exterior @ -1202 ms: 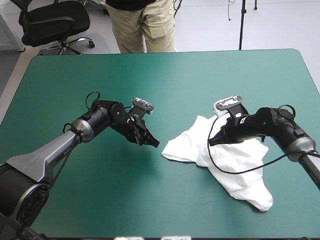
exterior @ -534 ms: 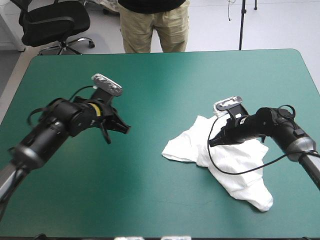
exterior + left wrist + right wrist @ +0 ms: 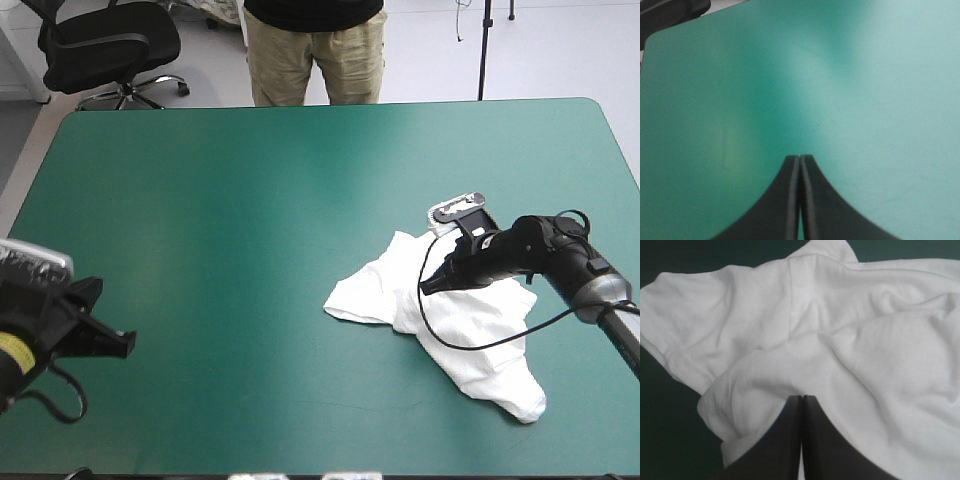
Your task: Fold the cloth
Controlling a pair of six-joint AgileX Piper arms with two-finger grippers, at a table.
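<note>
Right wrist view: right fingers (image 3: 780,440) together at the T-shirt (image 3: 790,315); left wrist view: left fingers (image 3: 775,205) together over teal-green cover (image 3: 865,75).

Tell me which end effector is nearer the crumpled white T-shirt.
Right. The right end effector hovers above the crumpled white T-shirt, its tips clear of the folds. The left end effector is far off, over bare teal-green cover near its left edge.

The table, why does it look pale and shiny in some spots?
Left wrist view: light glares off the teal-green cover ahead of the left gripper, with a darker band beside it; high view: only a faint sheen toward its left edge.
</note>
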